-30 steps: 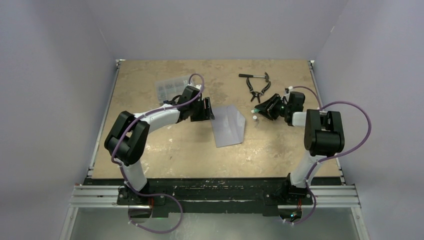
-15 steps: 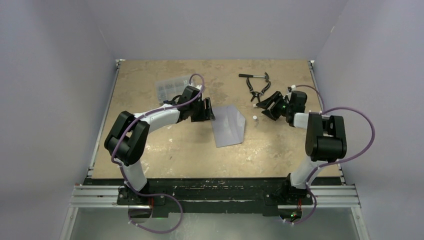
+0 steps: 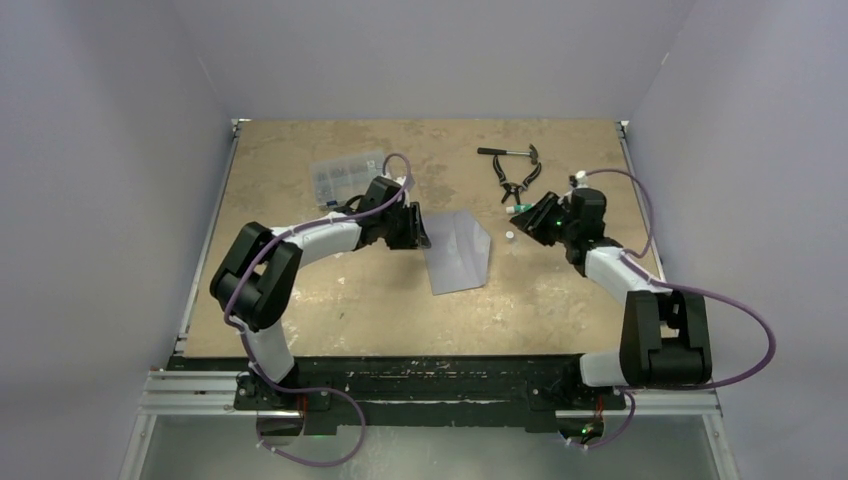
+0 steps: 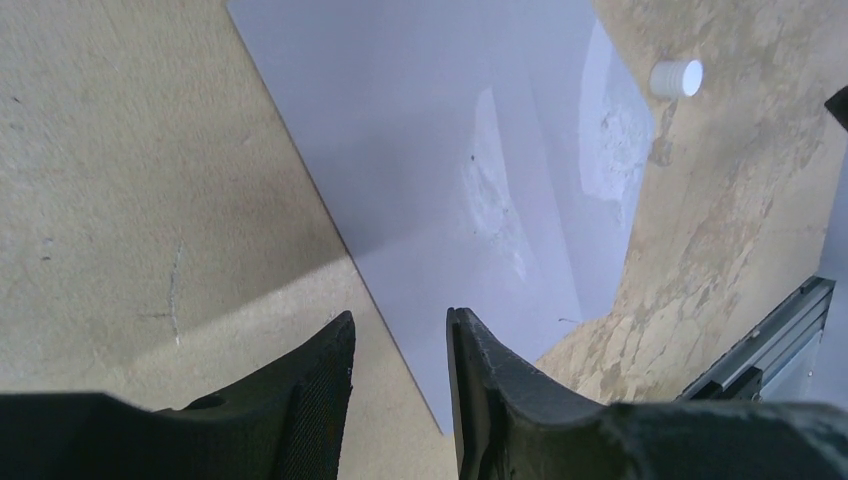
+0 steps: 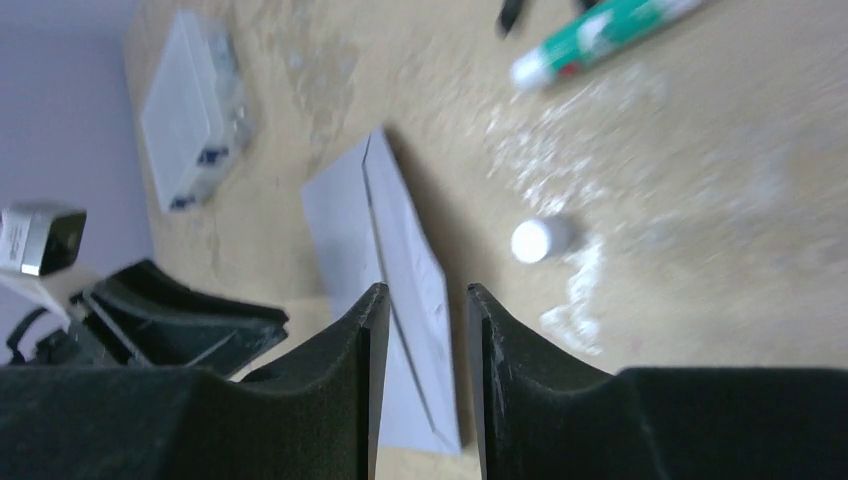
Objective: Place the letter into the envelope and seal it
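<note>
The grey-lavender envelope [image 3: 457,252] lies flat mid-table; it also fills the left wrist view [image 4: 470,150]. In the right wrist view the envelope [image 5: 345,215] shows one panel [image 5: 410,265] raised along a crease. The letter is out of view. My left gripper [image 3: 416,228] sits low at the envelope's left edge, jaws slightly apart and empty [image 4: 400,330]. My right gripper [image 3: 532,214] is right of the envelope and points toward it, jaws slightly apart and empty [image 5: 425,295]. A green glue stick [image 5: 600,35] and its white cap [image 5: 537,240] lie on the table between the right gripper and the envelope.
A clear compartment box [image 3: 345,172] stands at the back left, behind the left arm. Pliers [image 3: 518,180] and a small hammer [image 3: 510,152] lie at the back right. The white cap [image 3: 510,236] sits just off the envelope's right corner. Whitish smears mark the table there.
The right arm's elbow has swung toward the near right, and its gripper now points left at the envelope. The left arm and the envelope have hardly moved.
</note>
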Controlling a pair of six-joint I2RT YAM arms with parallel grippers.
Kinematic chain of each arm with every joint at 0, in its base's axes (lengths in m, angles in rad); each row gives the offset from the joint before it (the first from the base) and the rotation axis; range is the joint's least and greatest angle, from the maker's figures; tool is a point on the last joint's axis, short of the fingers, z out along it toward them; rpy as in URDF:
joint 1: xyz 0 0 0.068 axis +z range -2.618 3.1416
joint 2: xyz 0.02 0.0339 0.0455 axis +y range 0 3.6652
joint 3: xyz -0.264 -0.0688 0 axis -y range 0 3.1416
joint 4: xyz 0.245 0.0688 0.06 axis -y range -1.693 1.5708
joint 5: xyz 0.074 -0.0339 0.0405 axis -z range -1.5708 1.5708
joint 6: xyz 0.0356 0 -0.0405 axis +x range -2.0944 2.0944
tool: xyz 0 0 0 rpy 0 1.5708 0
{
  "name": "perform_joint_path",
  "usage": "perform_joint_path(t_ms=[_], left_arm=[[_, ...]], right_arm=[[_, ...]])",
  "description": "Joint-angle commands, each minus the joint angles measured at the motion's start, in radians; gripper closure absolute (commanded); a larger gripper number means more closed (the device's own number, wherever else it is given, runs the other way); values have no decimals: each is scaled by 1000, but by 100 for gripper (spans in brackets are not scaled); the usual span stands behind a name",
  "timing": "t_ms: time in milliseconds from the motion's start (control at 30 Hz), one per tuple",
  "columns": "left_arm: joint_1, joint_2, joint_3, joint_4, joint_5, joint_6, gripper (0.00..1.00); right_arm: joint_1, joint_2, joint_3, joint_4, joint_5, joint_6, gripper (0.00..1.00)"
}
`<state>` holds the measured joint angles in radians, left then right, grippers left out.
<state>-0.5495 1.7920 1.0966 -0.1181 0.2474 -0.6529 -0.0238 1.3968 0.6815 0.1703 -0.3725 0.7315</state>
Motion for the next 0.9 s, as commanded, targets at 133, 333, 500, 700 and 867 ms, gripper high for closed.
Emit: perform_joint_path(t_ms=[133,333,500,700,867], left_arm=[[-34,40,-37,17,-12,-21,63],[-48,72,-22,-28,-75,10,80],[-55,86,-24,-34,-86,13,82],[-56,95,-15,-42,-86,23,84],[-56,104,-6,-45,-88,28,85]], right_arm=[[248,-74,-51,-125,238,-13,64],[291,-22,-61,-145,343,9,81],[295,30,-47,-117,360,11,90],[297,163,6,-46,243,-16,92],[304,194,22,45,92,-26,92]])
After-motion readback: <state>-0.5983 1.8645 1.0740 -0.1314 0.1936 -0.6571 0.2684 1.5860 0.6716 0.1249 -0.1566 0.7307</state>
